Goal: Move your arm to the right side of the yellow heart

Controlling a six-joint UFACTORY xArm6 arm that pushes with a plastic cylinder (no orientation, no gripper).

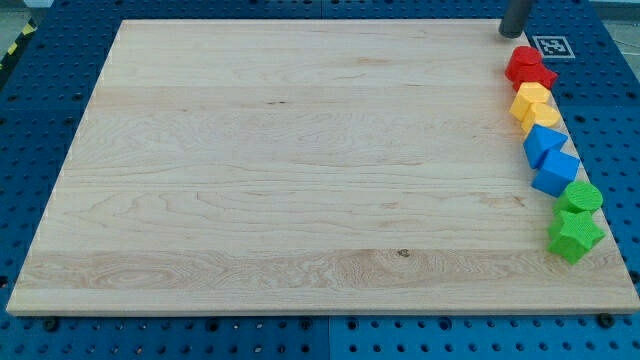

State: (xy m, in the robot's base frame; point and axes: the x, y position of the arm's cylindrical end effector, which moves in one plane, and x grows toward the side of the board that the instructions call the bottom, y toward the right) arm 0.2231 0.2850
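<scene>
Yellow heart [533,103]: sat at the board's [300,170] right edge, just below the red block [528,67]. My tip [516,33], a jawless rod, stood above the red block, apart from the heart. Approach to its right side remained undone.

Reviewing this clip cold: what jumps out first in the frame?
A column of small coloured blocks hugs the wooden board at the view's right edge: red blocks on top, then yellow blocks, blue blocks and green blocks lowest. My tip, the dark rod's lower end, sits at the view's top right, just above the red blocks and apart from them. A black-and-white marker tag lies beside it.
</scene>
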